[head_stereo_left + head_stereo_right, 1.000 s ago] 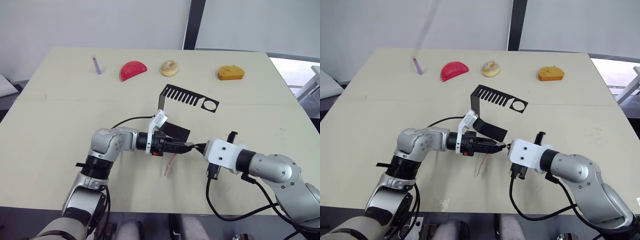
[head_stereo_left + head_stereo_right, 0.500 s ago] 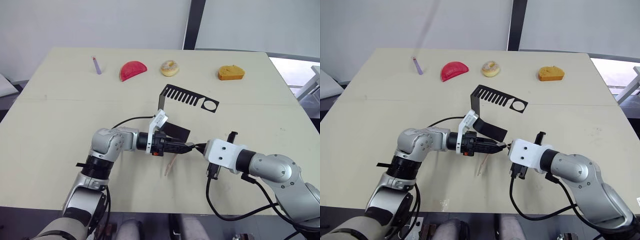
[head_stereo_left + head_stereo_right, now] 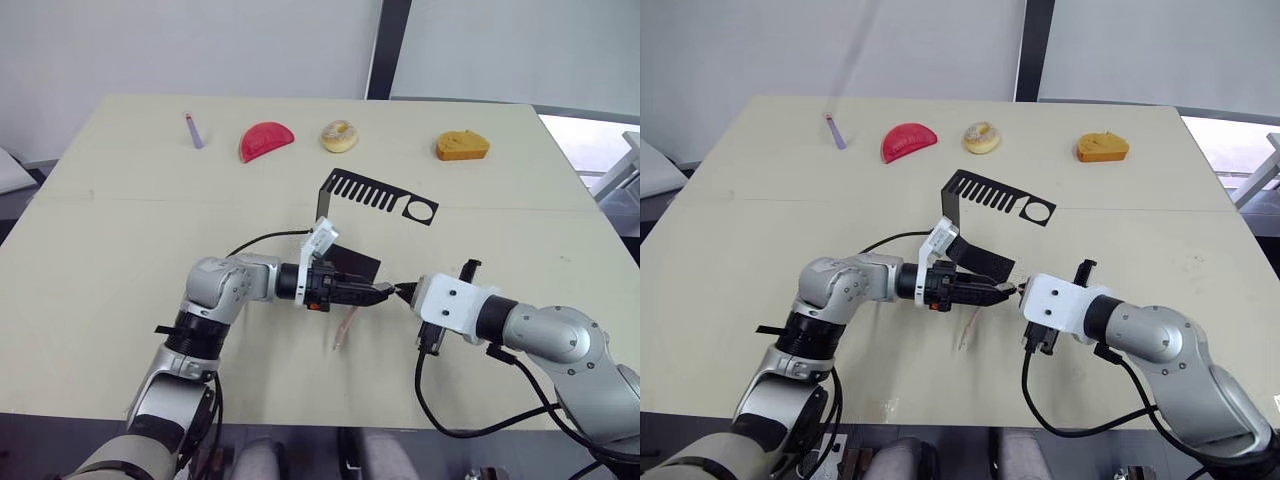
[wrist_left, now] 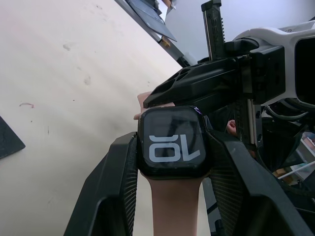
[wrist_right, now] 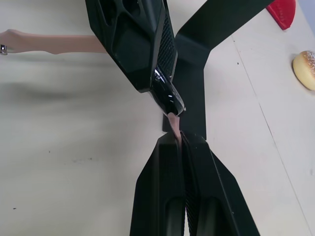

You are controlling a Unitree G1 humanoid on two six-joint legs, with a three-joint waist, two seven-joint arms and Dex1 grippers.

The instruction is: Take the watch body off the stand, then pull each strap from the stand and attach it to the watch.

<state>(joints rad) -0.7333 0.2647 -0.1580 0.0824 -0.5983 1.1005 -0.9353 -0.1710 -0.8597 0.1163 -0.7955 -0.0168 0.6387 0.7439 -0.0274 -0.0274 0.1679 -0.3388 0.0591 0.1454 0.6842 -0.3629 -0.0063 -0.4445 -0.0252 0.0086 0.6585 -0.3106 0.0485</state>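
My left gripper is shut on the watch body, a small black case with light digits on its screen. One pale pink strap hangs from the case down toward the table and runs between the left fingers. My right gripper meets it tip to tip and is shut on the second pink strap, whose short free end touches the case's edge. The black stand stands just behind both grippers, its slotted arm and ring hole bare.
Along the table's far side lie a purple stick, a red half-round piece, a doughnut and an orange-yellow item. A black cable loops by the left wrist. The table's front edge lies close below the arms.
Both grippers, still joined at the watch, have barely moved. The hanging strap has barely moved either.
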